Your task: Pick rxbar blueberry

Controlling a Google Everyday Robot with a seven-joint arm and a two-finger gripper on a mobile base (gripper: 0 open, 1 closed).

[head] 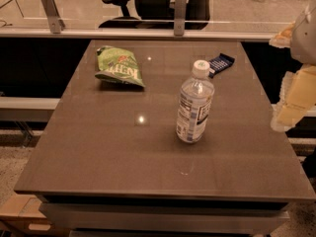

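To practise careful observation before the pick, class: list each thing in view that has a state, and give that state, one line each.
water bottle: upright, white cap on.
rxbar blueberry: lying flat at the far right of the table, partly behind the bottle's cap, not held.
chip bag: lying crumpled, far left.
gripper: beside the table's right edge, touching none of these.

Green chip bag (120, 66) far-left on brown table (98, 147); clear water bottle (194, 105) upright, centre-right; office chair (150, 1) behind.
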